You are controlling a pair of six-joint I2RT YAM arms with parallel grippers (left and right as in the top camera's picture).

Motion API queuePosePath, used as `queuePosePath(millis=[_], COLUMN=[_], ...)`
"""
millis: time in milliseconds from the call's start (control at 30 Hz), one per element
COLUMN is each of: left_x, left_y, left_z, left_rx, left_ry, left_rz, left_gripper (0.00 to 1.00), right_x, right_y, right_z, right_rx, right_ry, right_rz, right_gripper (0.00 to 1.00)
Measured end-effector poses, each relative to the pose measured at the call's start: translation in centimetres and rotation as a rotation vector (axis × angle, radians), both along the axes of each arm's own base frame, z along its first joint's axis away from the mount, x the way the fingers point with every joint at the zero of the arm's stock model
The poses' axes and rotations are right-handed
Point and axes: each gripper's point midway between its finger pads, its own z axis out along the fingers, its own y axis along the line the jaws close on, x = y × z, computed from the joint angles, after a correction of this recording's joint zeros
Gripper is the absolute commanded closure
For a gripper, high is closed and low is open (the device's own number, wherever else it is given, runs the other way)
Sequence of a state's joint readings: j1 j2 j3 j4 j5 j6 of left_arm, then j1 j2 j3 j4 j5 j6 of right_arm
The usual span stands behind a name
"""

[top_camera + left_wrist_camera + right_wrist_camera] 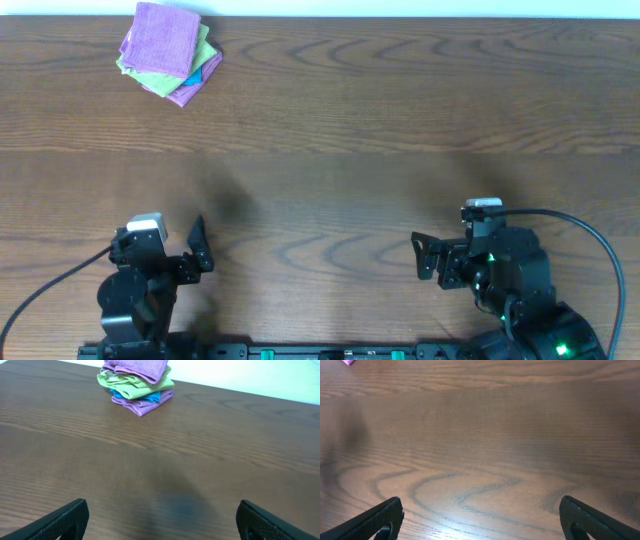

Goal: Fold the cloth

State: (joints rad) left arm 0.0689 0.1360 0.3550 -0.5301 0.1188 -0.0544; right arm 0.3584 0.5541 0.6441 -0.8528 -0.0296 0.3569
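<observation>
A stack of folded cloths (167, 52), purple on top with green, blue and purple below, lies at the far left corner of the wooden table (350, 130). It also shows in the left wrist view (137, 382). A pink scrap of it shows at the top left of the right wrist view (347, 362). My left gripper (198, 245) is open and empty near the front left, its fingers wide apart in its wrist view (162, 520). My right gripper (420, 258) is open and empty near the front right, also seen in its wrist view (480, 517).
Black cables run from both grippers out to the sides. A white wall strip (400, 8) borders the far edge.
</observation>
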Motion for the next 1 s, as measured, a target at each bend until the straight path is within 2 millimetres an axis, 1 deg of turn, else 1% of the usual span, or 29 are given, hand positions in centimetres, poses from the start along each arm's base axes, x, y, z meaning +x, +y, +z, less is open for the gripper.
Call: queuePosePath(millis=[200, 533, 733, 1000], left_x=[-1.0, -2.3, -2.7, -3.6], left_y=[-0.1, -0.1, -0.1, -0.1], left_z=[-2.3, -3.6, -4.3, -5.7], left_rx=[0.004, 0.045, 0.048, 0.042], left_ry=[0.048, 0.101, 0.132, 0.2], left_rz=[-0.003, -0.02, -0.02, -0.023], left_gripper=[0.05, 0.05, 0.05, 0.05], right_x=[0.0, 0.0, 0.0, 0.0], right_y=[0.0, 0.0, 0.0, 0.0], right_z=[0.0, 0.0, 0.0, 0.0], right_rx=[0.0, 0.0, 0.0, 0.0], right_ry=[0.0, 0.0, 0.0, 0.0], right_rz=[0.0, 0.0, 0.0, 0.0], right_gripper=[0.01, 0.01, 0.01, 0.01])
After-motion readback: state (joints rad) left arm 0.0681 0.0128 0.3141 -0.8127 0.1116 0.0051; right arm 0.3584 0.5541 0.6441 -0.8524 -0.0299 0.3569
